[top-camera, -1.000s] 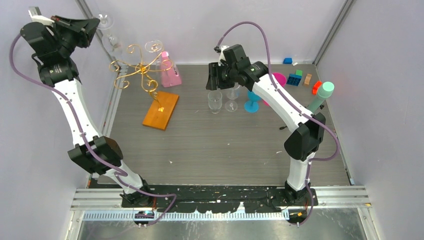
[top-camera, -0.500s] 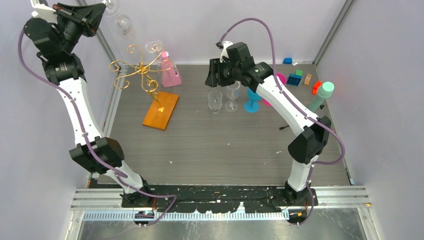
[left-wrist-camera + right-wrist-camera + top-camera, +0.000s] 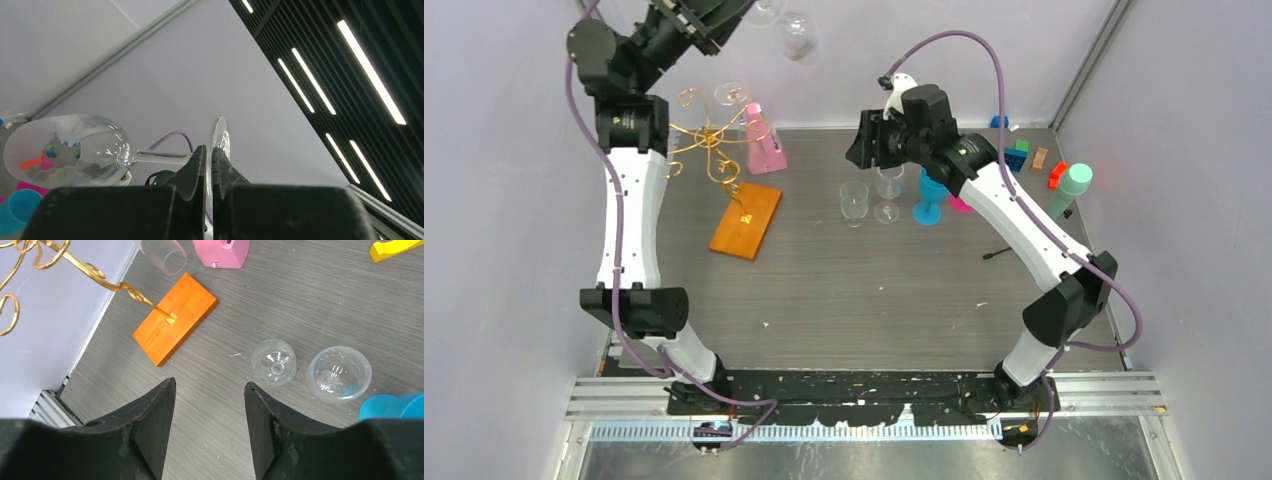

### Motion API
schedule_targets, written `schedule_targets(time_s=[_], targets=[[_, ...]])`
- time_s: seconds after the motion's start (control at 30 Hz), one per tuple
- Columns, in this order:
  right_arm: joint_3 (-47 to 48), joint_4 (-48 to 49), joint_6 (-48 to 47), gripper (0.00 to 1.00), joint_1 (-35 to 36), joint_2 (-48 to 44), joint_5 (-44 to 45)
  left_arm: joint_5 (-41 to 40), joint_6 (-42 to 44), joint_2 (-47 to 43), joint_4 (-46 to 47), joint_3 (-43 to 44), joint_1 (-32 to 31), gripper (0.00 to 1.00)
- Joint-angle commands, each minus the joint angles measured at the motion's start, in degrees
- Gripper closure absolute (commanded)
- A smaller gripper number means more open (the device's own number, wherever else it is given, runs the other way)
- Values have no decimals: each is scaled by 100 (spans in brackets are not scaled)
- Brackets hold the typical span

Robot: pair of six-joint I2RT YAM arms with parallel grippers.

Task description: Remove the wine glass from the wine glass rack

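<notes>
**Desk:** What has changed in the last second?

**Me:** My left arm has swung up and over toward the middle. A second ago it was out at the far left wall; now the left hand (image 3: 210, 155) is high at the back, above and beyond the wine glass rack (image 3: 709, 135). The wine glass (image 3: 100, 150) has gone with it and is well apart from the gold wire arms, touching none of them.

**Desk:** So it's off?

**Me:** I judge it is. What's left is bringing it down somewhere safe. A second glass (image 3: 167, 255) seems to hang by the top of the rack, and I haven't touched it.

**Desk:** How is the grip?

**Me:** The left hand is pinched fully closed on the rim of the glass's foot, with the disc edge-on between the fingers. That's a thin hold, so I want to move gently.

**Desk:** Which way does it point?

**Me:** The long axis runs foot to bowl, crosswise to my fingers. The bowl leads away from the hand toward the right side of the cell, with the stem far from upright.

**Desk:** And the right arm?

**Me:** The right hand (image 3: 209, 385) is partly open and empty. It has drifted slightly and now hovers over the two clear glasses (image 3: 273, 361) standing on the surface (image 3: 874, 290).
</notes>
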Motion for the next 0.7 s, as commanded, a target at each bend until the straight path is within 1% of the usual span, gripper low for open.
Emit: schedule_targets(time_s=[0.0, 0.17, 0.23, 0.3, 0.4, 0.53, 0.67], targets=[[-377, 896, -101, 42, -25, -760, 36, -10, -37, 167, 456, 31, -519, 100], [-1079, 1352, -563, 41, -27, -1661, -191, -7, -12, 253, 456, -294, -940, 100], [-1411, 1583, -666, 41, -27, -2025, -87, -10, -25, 269, 448, -442, -1071, 100], [-1809, 2016, -719, 40, -28, -2383, 39, 26, -40, 274, 443, -567, -1200, 100], [-2326, 3037, -749, 40, -27, -2818, 106, 77, -136, 182, 363, -956, -1371, 100], [-2611, 3788, -907, 38, -27, -2887, -139, 52, -223, -107, 368, -1756, -1660, 100], [-2575, 4017, -1180, 35, -29, -2714, -403, 172, -417, -294, 379, -2210, -1801, 100]])
